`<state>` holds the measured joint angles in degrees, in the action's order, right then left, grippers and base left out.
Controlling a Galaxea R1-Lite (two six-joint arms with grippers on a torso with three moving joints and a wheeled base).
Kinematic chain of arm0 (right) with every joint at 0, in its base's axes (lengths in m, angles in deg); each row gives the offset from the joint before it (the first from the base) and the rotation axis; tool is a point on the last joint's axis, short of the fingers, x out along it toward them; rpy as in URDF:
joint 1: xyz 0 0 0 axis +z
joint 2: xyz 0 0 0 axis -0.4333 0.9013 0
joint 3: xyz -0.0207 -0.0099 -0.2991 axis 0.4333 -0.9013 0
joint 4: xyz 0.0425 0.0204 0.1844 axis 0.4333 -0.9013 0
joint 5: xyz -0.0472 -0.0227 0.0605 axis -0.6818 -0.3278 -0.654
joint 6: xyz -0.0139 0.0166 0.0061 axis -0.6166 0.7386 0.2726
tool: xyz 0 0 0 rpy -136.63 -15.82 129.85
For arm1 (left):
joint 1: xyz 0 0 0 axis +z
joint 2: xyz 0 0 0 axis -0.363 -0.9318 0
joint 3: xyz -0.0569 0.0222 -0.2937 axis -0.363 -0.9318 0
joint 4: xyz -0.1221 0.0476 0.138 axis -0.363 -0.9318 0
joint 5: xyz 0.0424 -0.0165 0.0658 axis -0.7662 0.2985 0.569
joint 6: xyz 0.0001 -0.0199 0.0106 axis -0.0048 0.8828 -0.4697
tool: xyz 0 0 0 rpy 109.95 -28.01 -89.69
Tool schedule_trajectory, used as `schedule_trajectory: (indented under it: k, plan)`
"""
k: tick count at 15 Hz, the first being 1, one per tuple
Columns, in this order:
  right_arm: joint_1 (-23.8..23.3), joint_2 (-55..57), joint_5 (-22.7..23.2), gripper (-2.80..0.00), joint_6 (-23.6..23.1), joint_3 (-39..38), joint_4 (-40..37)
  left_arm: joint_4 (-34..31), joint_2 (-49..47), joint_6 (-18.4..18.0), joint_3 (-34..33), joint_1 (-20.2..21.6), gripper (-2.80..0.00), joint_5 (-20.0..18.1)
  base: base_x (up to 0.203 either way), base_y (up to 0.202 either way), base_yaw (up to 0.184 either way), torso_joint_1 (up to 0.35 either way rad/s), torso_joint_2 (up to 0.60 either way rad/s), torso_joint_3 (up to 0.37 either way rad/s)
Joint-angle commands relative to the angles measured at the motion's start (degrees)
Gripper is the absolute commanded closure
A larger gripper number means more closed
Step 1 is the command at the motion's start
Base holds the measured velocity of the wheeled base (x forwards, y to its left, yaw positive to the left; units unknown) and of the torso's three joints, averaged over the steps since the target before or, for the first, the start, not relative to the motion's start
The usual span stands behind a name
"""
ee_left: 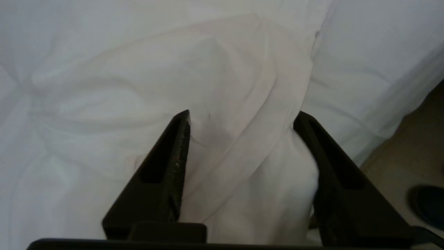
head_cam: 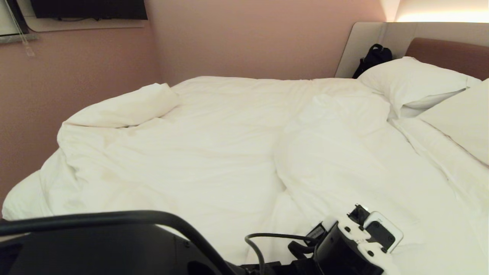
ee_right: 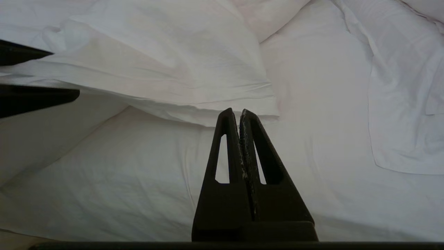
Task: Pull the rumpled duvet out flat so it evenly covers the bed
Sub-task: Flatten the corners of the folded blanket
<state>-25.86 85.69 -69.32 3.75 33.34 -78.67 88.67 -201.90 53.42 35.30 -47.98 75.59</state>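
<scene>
L gripper (ee_left: pixel 241 116): fingers spread apart w/ a fold of the duvet (ee_left: pixel 242 156) bulging between them, probably let go since that edge is now drawn to the near side. R gripper (ee_right: pixel 240 113): fingers pressed together, idle over the bed (head_cam: pixel 439 145). Duvet's 10 o'clock corner is folded over.

Pink walls (head_cam: pixel 248 38), dark wall-mounted screen (head_cam: pixel 89 8), warm light strip (head_cam: pixel 443 17) top right.

A bedroom, likely a hotel room, is showing here: a wide bed (head_cam: pixel 439 49) with a padded headboard is sitting against pink walls (head_cam: pixel 76 76), white pillows (head_cam: pixel 412 84) are resting at its head, and a dark wall-mounted screen (head_cam: pixel 89 8) is hanging opposite.
</scene>
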Motion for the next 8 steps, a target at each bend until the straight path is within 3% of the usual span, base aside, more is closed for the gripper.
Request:
schedule_trajectory:
  k: [1, 8]
  plan:
    - [0.01, 0.01, 0.0, 0.0, 0.04, 0.0, 0.01, -2.27, 1.49, 1.71, -1.11, -0.11, -2.8, 0.15, 0.0, 0.0, 0.0, 0.0, 0.0, 0.0]
    - [0.01, 0.01, 0.0, 0.0, -0.04, 0.0, 0.01, -22.71, 12.97, 19.67, -0.93, 0.76, -2.8, -1.96, 0.0, 0.0, 0.0, 0.0, 0.0, 0.0]
